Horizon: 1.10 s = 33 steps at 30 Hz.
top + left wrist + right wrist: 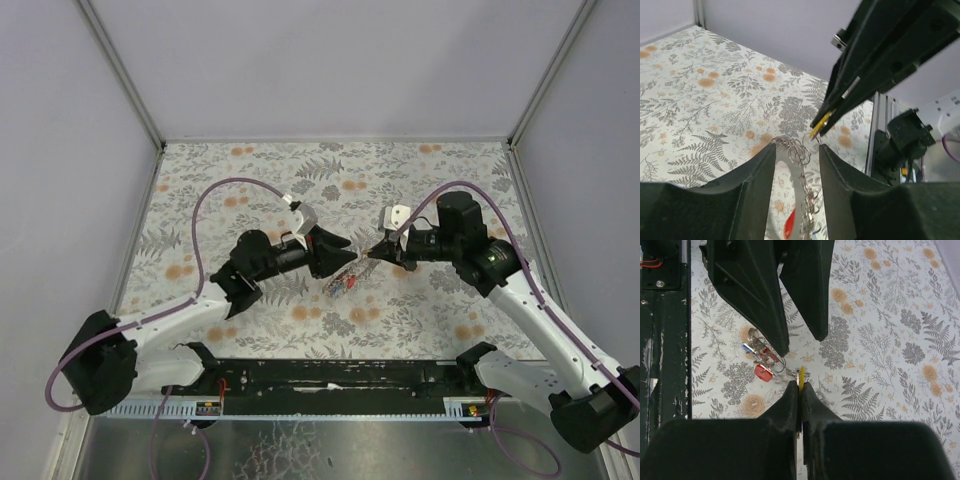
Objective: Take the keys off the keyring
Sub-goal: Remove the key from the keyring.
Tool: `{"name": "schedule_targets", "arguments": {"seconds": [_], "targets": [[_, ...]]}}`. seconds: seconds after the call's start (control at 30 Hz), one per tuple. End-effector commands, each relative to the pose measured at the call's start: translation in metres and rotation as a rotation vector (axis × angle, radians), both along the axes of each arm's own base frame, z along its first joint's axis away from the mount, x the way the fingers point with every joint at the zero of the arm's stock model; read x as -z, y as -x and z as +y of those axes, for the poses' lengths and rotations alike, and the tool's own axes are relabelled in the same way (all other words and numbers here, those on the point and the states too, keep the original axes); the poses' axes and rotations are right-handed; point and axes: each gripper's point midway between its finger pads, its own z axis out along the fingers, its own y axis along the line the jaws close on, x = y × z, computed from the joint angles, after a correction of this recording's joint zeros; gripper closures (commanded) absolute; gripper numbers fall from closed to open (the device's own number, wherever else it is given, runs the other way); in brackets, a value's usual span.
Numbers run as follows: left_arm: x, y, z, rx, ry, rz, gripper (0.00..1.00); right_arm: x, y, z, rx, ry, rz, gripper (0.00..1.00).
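Right now the right fingers (785, 412) are closed flat on the yellow key (801, 376), pinching its head so that only a thin yellow edge shows between them. The keyring (792, 146) sits just in front of that key, a loop of silver wire, and the yellow key looks to be attached to it. The left fingers (757, 290) are spread apart, one on either side of the keyring, with the loop in the gap between their tips; whether either tip touches the wire I cannot tell. The red key (762, 371) and the blue key (747, 346) are in a bunch on the far side of the keyring from the yellow key, towards the arm bases. Whether that bunch rests on the flowered bench (250, 170) under the keyring or hangs above it is not clear.

My reading is that this is the start of freeing the first key: one side has its key, the other has not yet taken hold of the ring. The next move calls for the left fingers to close on the keyring and hold it firm, so that the yellow key can be worked round the coil and off its end. The wire is thin and springy, so a loose hold would probably let the whole bunch follow the pull
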Motion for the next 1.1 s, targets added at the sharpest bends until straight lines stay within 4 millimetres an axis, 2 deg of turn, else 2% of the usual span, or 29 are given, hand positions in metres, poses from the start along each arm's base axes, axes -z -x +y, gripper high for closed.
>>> {"name": "schedule_targets", "arguments": {"seconds": [0.0,0.07,0.13,0.3,0.4,0.57,0.77,1.07], "targets": [[-0.005,0.021,0.014,0.118,-0.15,-0.169,0.59,-0.047,0.01,0.003,-0.081,-0.058,-0.132,1.0],[-0.009,0.033,0.02,0.172,-0.164,-0.235,0.58,-0.048,0.015,0.004,-0.106,-0.065,-0.121,1.0],[-0.011,0.036,0.023,0.182,-0.176,-0.254,0.59,-0.048,0.019,0.005,-0.127,-0.073,-0.107,1.0],[-0.004,0.026,0.03,0.116,-0.191,-0.23,0.66,-0.047,0.024,0.008,-0.154,-0.083,-0.09,1.0],[-0.009,0.018,0.032,0.069,-0.168,-0.274,0.66,-0.047,0.026,0.009,-0.167,-0.084,-0.085,1.0],[-0.023,0.015,0.023,0.095,-0.139,-0.344,0.66,-0.047,0.025,0.01,-0.176,-0.085,-0.086,1.0],[-0.022,0.02,0.005,0.209,-0.109,-0.297,0.67,-0.047,0.023,0.013,-0.181,-0.095,-0.083,1.0],[-0.022,0.03,-0.001,0.276,-0.073,-0.271,0.67,-0.043,0.026,0.013,-0.189,-0.097,-0.068,1.0]]}}
